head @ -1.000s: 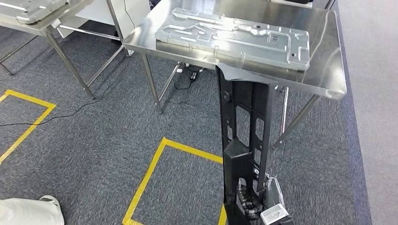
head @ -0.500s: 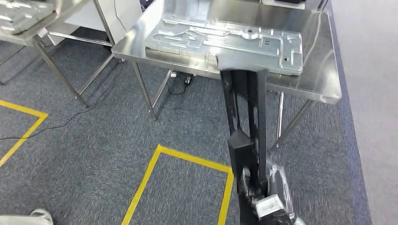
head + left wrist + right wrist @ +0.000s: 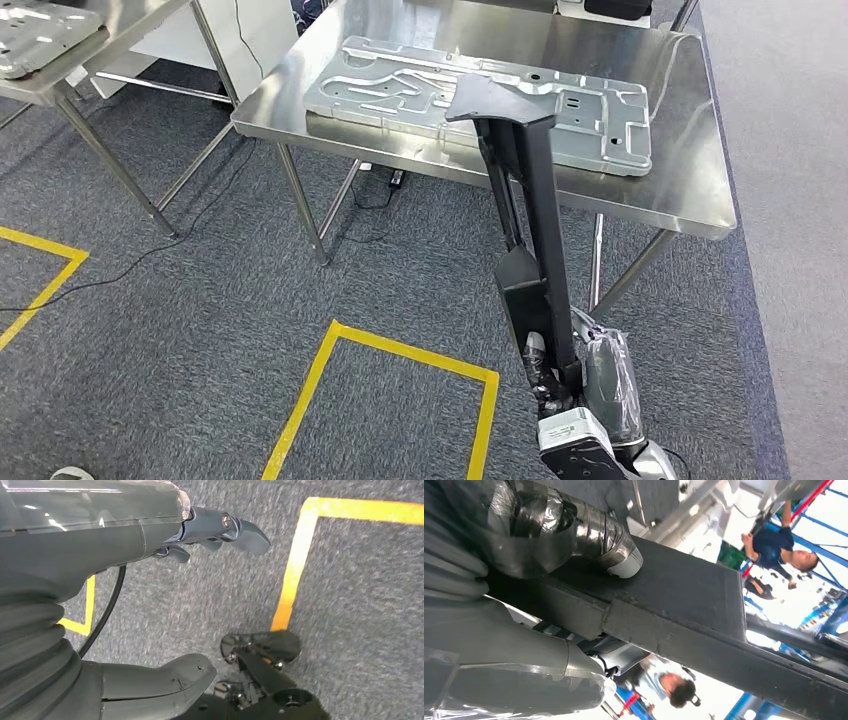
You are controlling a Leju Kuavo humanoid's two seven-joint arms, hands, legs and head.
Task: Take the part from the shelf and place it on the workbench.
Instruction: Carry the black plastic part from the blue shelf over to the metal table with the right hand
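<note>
A long black part [image 3: 530, 210] is held upright in the right hand [image 3: 590, 400], its lower end gripped low in the head view and its flared upper end seen in front of the steel tabletop [image 3: 690, 170]. In the right wrist view, the thumb and fingers [image 3: 609, 545] are clamped around the part [image 3: 684, 605], one finger wrapped in silver tape pressed on its flat face. A ribbed grey metal panel [image 3: 400, 90] is laid flat on the tabletop, behind the part's top. Grey carpet [image 3: 200, 330] marked with yellow tape [image 3: 320, 370] is spread below, and a second steel table [image 3: 60, 60] is seen at the far left, well apart from the first. The left hand [image 3: 150, 545] is hung over the carpet [image 3: 360, 580] in its wrist view, fingers [image 3: 240, 530] apart from the thumb and nothing held between them; a yellow line [image 3: 295, 565] is crossed beneath. Two people are glimpsed, blurred, past the part in the right wrist view.
</note>
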